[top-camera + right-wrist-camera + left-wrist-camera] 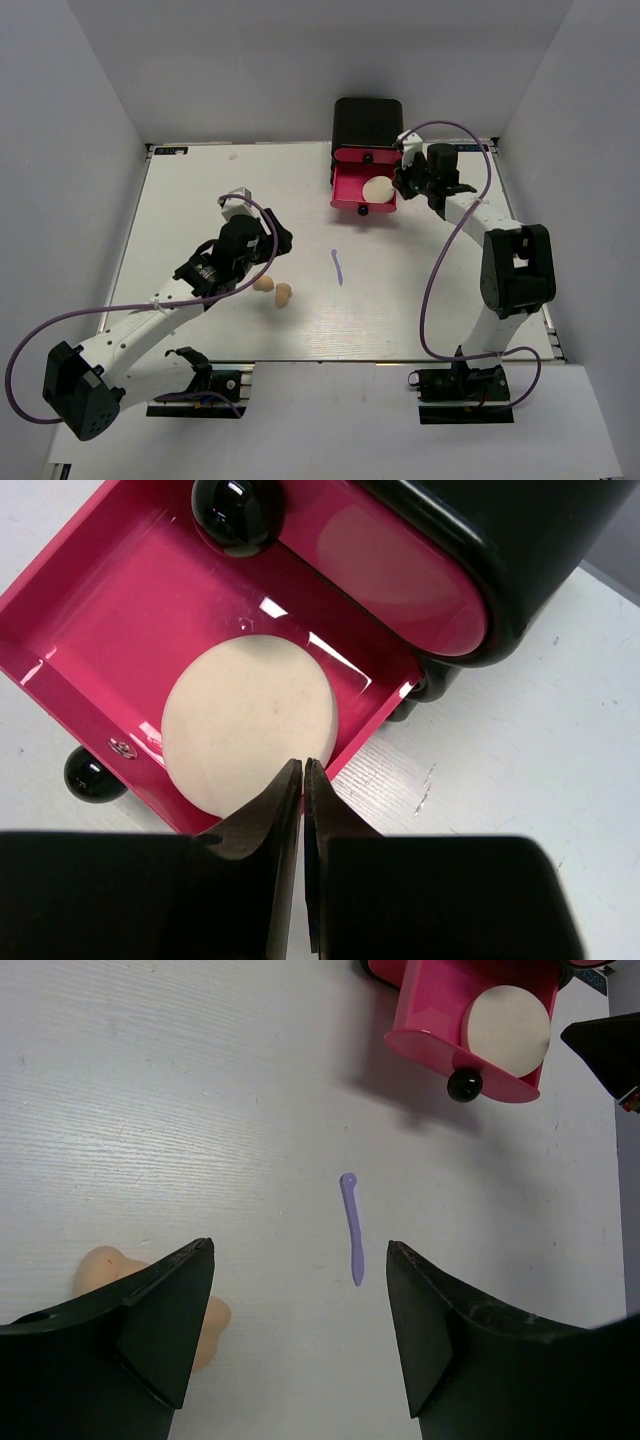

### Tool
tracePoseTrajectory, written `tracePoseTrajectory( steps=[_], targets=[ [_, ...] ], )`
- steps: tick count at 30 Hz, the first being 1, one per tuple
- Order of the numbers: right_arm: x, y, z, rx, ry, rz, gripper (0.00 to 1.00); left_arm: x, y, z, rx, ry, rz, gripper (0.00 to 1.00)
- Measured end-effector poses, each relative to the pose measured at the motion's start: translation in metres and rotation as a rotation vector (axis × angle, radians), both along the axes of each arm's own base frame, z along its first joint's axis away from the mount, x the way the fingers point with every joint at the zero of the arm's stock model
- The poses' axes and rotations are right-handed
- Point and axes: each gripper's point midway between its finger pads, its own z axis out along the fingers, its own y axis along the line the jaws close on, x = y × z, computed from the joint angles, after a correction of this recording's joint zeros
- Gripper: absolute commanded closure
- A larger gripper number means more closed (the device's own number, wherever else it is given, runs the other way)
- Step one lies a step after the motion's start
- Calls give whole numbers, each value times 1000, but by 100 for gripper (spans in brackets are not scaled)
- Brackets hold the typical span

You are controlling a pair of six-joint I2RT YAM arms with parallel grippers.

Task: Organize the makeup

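Note:
A round cream puff (379, 189) lies in the open pink drawer (350, 187) of the black box. It also shows in the right wrist view (250, 720) and the left wrist view (507, 1026). My right gripper (402, 185) is shut and empty, its tips (302, 768) over the drawer's right rim beside the puff. A thin purple stick (338, 267) lies mid-table. Two peach sponges (264, 284) (284, 294) lie side by side left of it. My left gripper (278, 240) is open and empty above the table, with the stick (351, 1228) ahead of its jaws (298, 1260) and a sponge (105, 1265) at its left finger. The palettes are out of view.
The black box (366, 122) stands at the table's back edge, with a shut pink drawer (400, 575) above the open one. The open drawer's black knob (464, 1084) points towards the table's middle. Grey walls enclose the table on three sides.

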Motion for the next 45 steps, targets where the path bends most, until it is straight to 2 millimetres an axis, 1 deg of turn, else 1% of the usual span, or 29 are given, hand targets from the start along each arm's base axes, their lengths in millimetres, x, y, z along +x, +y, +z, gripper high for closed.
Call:
tracePoseTrajectory(
  steps=[11,18,24,28,31,32,34,35,37,38,41,42,43,45],
  targets=[
    [-4,0,-10,-6,35,2,90,-2,1,-2,-3,6,3,20],
    [-5,0,-26,-10,75,2,90,-2,1,-2,-3,6,3,21],
    [-5,4,-35,-2,103,11,90,-2,1,-2,-3,5,3,21],
    [-5,5,-36,9,116,12,90,-2,1,-2,-3,5,3,21],
    [-4,6,-35,15,117,12,86,-2,1,-2,-2,6,3,20],
    [-4,6,-35,16,117,12,81,-2,1,-2,-2,6,3,21],
    [-4,7,-34,22,118,12,77,-2,1,-3,-1,9,4,21],
    [-4,7,-33,25,116,14,72,-3,2,-4,-1,14,6,21],
    [-5,9,-29,36,114,18,67,-5,3,-8,3,36,13,22],
    [-6,10,-25,42,107,24,62,-6,4,-12,10,53,18,22],
    [-9,14,-7,66,77,46,55,-11,9,-30,44,141,51,25],
    [-10,16,1,76,65,60,53,-14,11,-40,66,196,73,26],
    [-12,18,8,85,54,73,53,-15,12,-45,74,218,83,26],
    [-16,23,23,105,28,105,52,-19,16,-61,102,302,130,26]
  ],
)
